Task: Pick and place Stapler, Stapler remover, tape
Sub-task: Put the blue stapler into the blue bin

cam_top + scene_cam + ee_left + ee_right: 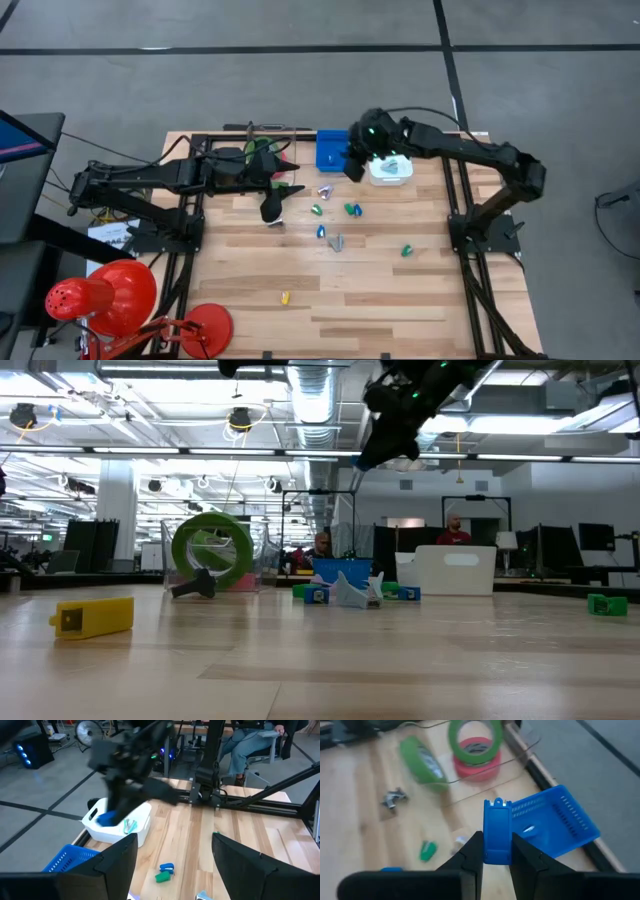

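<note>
Right gripper (497,851): closed down on a small blue plastic stapler (497,832), pinched across its narrow body, one end sticking out past the fingertips. It hangs in the air at the far side of the table, near the blue perforated plastic basket (560,820) and the white plastic bin (390,172). In the high view it sits between the two.

Handling, as a judgement: the stapler looks small, rigid and light; its smooth plastic sides could slip, so a grip across the middle of the body suits it. The loose end may swing if jolted.

Left gripper (272,205): fingers spread wide, nothing between them, hovering above the wooden table (380,290) near the upright green tape roll (422,760). A second green ring (475,737) lies on a red-pink ring (477,765) inside a clear tray.

Tape, judged: stiff flat rings, light, far wider than the other items; best taken across the rim wall, one finger through the hole.

Scattered mid-table: small green and blue pieces (352,209) and a silver metal staple remover (337,241). This is small and hard, probably easy to nudge away. A yellow block (93,616) lies apart near the front edge.
</note>
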